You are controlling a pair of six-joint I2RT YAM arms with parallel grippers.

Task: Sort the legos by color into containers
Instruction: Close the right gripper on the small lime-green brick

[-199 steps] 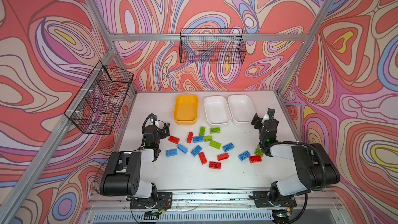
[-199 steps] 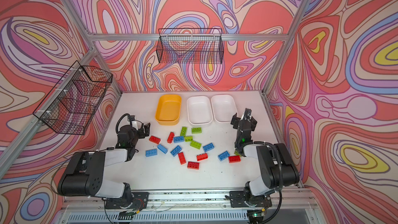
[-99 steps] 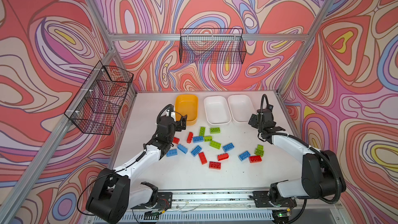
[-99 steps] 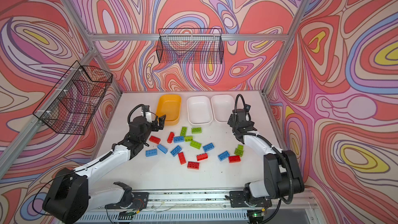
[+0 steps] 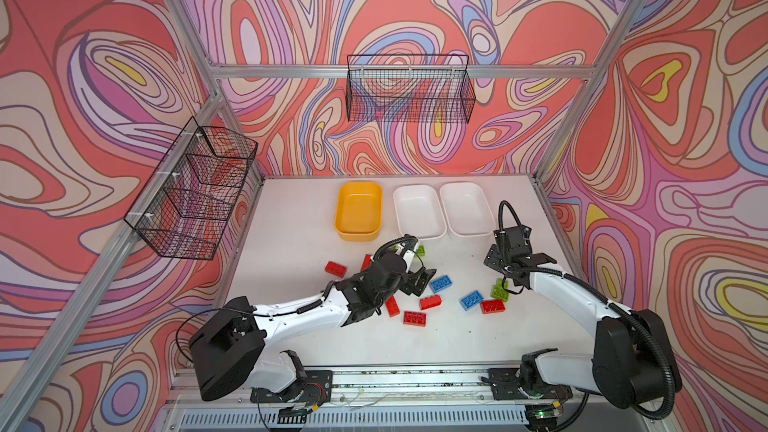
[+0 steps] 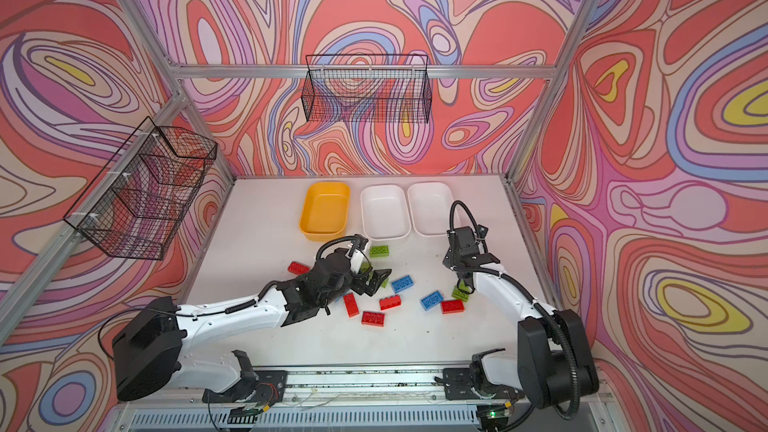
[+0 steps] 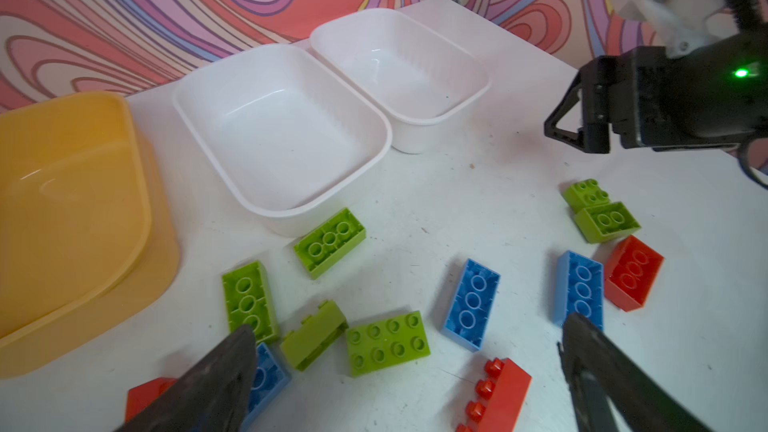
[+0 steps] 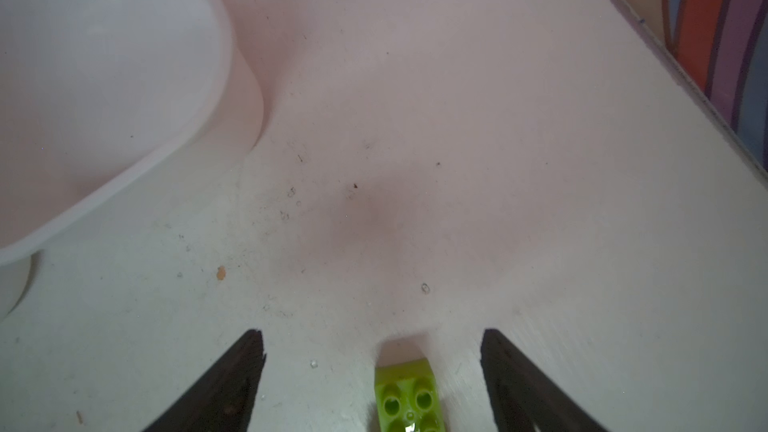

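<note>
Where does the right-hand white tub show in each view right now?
In a top view: right-hand white tub ends the row.
In a top view: that tub, same spot.
Left wrist: the tub beside the middle white tub.
Right wrist: the tub, only a rounded corner.
Shared landmark: the white table.

Back basket (image 5: 409,89); side basket (image 5: 195,189); seemingly scuffed white table (image 5: 457,338)

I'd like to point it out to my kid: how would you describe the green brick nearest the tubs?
At the back of the white table, find the middle white plastic tub of three. Just before its near rim lies a lime green plastic brick, hollow side up, closer to the tubs than any other brick.
</note>
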